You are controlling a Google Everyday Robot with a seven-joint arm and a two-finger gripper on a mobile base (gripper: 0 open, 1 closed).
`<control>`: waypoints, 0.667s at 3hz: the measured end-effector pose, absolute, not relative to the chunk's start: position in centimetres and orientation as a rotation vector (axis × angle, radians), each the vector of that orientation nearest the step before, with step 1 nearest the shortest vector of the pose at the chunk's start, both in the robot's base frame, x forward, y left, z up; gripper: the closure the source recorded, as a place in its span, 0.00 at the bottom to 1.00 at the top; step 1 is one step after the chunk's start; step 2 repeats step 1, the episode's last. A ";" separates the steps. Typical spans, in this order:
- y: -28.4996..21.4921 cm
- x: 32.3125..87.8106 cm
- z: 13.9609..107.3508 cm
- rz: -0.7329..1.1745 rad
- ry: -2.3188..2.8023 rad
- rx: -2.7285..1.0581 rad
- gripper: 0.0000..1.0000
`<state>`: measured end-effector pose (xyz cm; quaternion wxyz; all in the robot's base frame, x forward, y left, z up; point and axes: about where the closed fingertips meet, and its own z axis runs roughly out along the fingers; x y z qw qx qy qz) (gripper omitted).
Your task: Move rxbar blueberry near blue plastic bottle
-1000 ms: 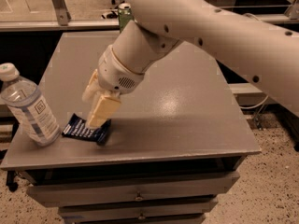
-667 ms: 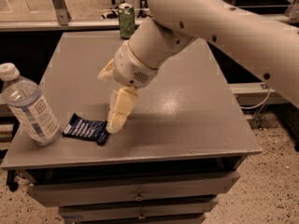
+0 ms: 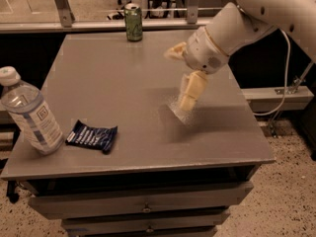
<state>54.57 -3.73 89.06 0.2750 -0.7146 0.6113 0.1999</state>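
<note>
Nearest us, below the front edge of the grey surface (image 3: 113,73), the drawer front (image 3: 143,205) of the grey cabinet is shut, so we cannot see what is in it.

On the surface, the clear plastic water bottle with the white cap and pale blue-white label (image 3: 29,115) stands at the near left corner, cap on. We cannot say how full it is.

Just right of that bottle lies the small flat snack bar in the dark navy wrapper with white lettering (image 3: 92,136). It rests flat on the surface, close beside the bottle's base, with a narrow gap and no contact that we can see. Nothing grips it.

Well right of the bottle and farther back, the cream-coloured gripper (image 3: 189,97) on the white arm hangs over the middle-right of the surface, pointing down, well apart from the bar. It carries nothing. Its jaws are spread.

We judge the placing step finished, with the bar already near the bottle. What remains is only to draw the arm away. That calls for a path up and to the right of the bottle, so neither bar nor bottle gets nudged.

Farthest from the bottle, at the back edge, stands a green drink can (image 3: 133,22). We cannot tell whether it is opened or what it contains.
</note>
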 end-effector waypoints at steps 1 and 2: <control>-4.3 55.3 89.9 0.519 1.640 -1.906 0.00; -4.3 55.3 89.9 0.519 1.640 -1.906 0.00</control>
